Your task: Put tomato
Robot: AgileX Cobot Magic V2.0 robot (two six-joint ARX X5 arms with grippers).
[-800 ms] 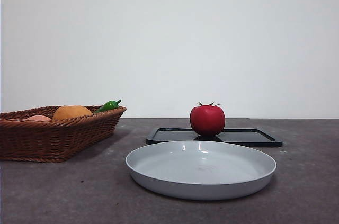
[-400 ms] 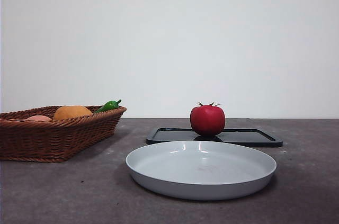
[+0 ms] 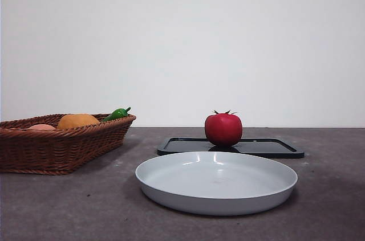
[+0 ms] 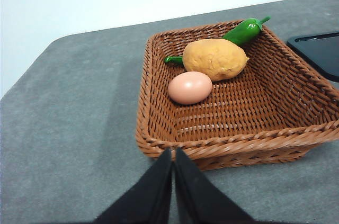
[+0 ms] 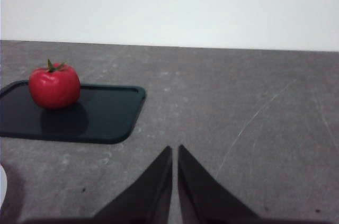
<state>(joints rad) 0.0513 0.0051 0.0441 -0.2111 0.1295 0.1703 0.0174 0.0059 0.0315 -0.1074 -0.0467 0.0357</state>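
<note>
Resting tomato [image 3: 223, 129] on black tray [image 3: 268, 147]

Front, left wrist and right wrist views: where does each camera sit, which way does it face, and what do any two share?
Front view: low at table height, looking level across the grey plate to the tomato on the black tray, wicker basket alongside; no arm shows.
Left wrist view: above the basket, looking down; left gripper shut.
Right wrist view: low over the table, facing tomato and tray; right gripper shut.
Shared: front and right wrist both show the tomato on the tray.
</note>
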